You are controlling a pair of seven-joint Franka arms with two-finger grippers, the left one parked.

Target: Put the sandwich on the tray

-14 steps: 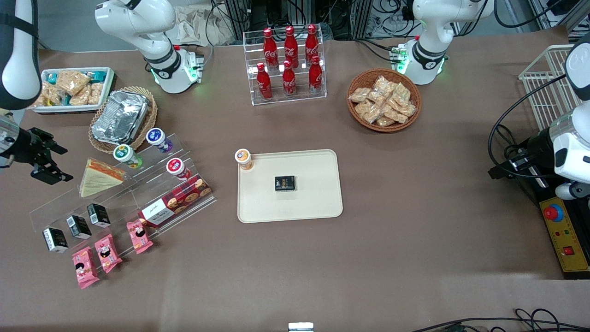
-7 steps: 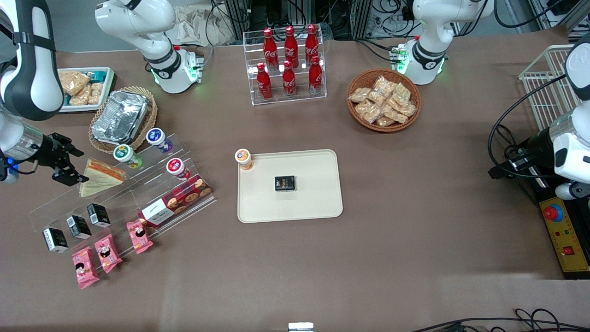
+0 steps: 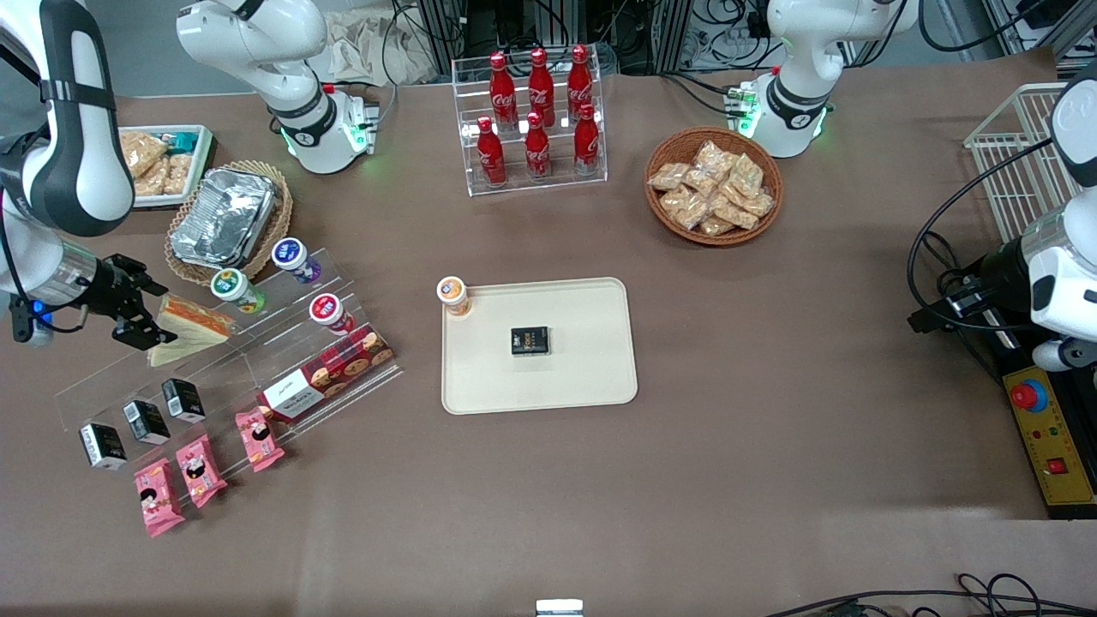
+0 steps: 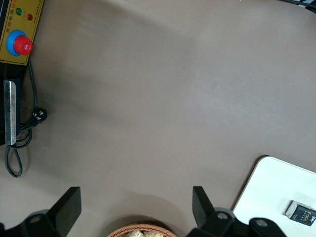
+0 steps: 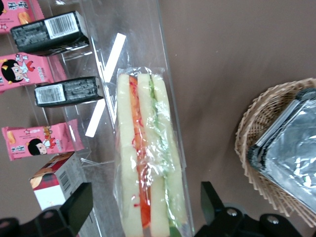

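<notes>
The sandwich, a wrapped wedge of pale bread with red and green filling, lies on the top step of a clear acrylic rack toward the working arm's end of the table. My right gripper is open at the sandwich's wide end. In the right wrist view its two fingers stand apart on either side of the sandwich, with the gripper straddling it and not touching. The cream tray lies at mid-table, holding a small black box and an orange-lidded cup. The tray also shows in the left wrist view.
The rack also holds cups, a biscuit box, black boxes and pink snack packets. A foil container in a wicker basket sits farther from the camera. A cola bottle rack and a snack basket stand farther back.
My right gripper has moved in from the table's edge toward the sandwich and now straddles its wide end, still open. The sandwich has not moved.
</notes>
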